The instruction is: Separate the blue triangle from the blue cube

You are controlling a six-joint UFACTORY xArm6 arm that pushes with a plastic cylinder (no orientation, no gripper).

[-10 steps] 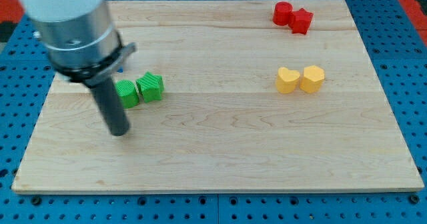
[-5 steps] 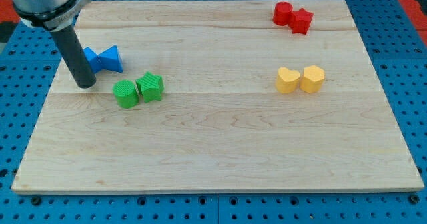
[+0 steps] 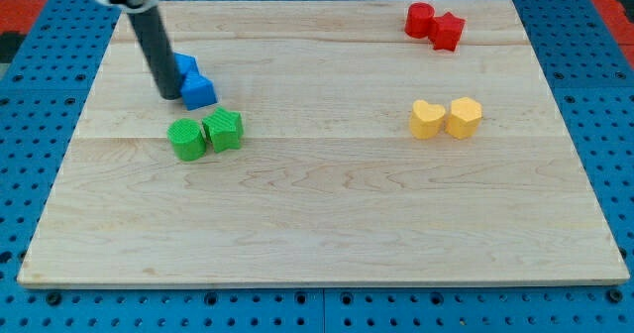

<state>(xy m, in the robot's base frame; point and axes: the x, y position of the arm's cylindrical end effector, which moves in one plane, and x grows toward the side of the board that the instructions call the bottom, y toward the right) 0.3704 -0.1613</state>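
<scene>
Blue triangle [image 3: 186, 65] and blue cube [image 3: 199, 92] touching, near tabletop's top-left corner; my tip [image 3: 166, 94] pressed against their left side, bare rod, nothing held. Green pair [image 3: 206, 134] just below; yellow pair [image 3: 447, 118] toward right edge, red pair [image 3: 435, 25] near top-right corner. No legible writing or labels.

My tip [image 3: 166, 95] stands at the view's upper left of the wooden board [image 3: 327, 224], touching the left side of the triangle, with the cube just behind it. Two blocks [image 3: 206, 134] sit just below them. Two more pairs lie well apart at the view's right: star and cylinder [image 3: 434, 24] at top, heart and hexagon [image 3: 446, 118] below.
</scene>
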